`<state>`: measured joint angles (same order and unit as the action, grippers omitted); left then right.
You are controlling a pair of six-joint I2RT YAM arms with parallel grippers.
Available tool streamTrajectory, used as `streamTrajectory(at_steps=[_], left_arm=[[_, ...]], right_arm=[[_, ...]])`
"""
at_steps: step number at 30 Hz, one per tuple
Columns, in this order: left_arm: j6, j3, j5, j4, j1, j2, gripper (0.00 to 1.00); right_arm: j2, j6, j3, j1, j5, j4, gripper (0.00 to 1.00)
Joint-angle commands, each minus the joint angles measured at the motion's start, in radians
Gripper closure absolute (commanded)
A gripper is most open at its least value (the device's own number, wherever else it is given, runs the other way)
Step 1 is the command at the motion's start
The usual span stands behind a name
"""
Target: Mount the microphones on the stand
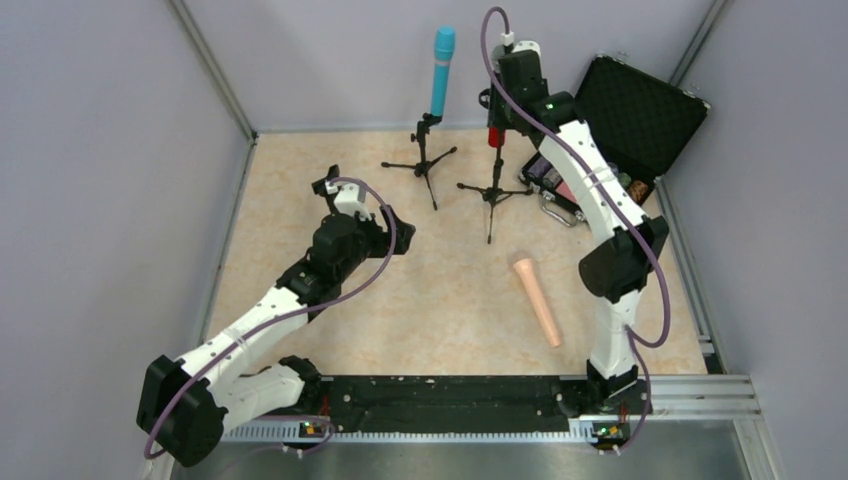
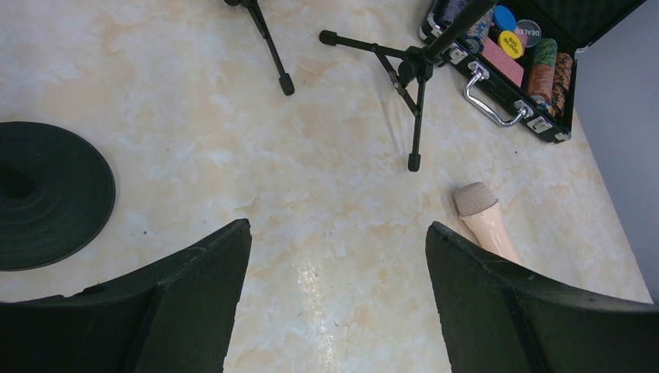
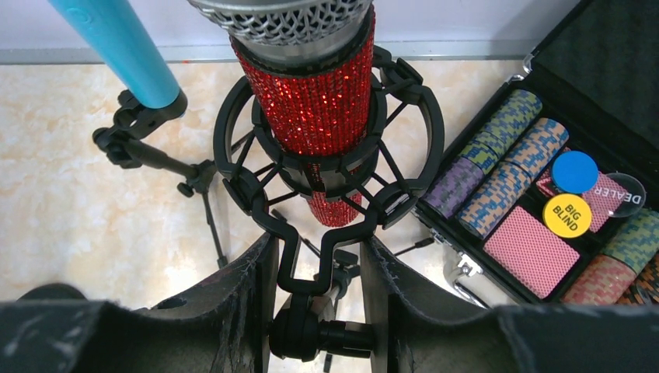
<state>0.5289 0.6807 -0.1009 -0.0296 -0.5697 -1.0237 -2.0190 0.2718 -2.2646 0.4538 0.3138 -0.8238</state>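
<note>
Right tool: clamped on shock mount, red microphone seated. Left tool: apart, empty. Next, likely: release mount, then grasp peach microphone lying flat on surface.

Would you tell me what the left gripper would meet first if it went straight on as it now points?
Probably a microphone stand or the back wall ahead of the left gripper; the peach microphone lies to the right. Depth is uncertain.
</note>
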Motion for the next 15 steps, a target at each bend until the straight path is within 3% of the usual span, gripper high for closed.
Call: streamTrajectory(at_steps=[1,8,15], left_arm=[[0.01,0.013,0.014,-0.018,0.006,0.009,0.13],[0.018,0.011,0.018,-0.009,0.005,0.016,0.13],[0.02,0.005,0.021,-0.015,0.005,0.021,0.13]], right_arm=[[0.042,0.005,0.051,-0.003,0.052,0.033,1.0],[0.084,0.029,0.161,-0.027,-0.057,0.093,1.0],[0.122,0.043,0.255,-0.041,-0.071,0.118,1.0]])
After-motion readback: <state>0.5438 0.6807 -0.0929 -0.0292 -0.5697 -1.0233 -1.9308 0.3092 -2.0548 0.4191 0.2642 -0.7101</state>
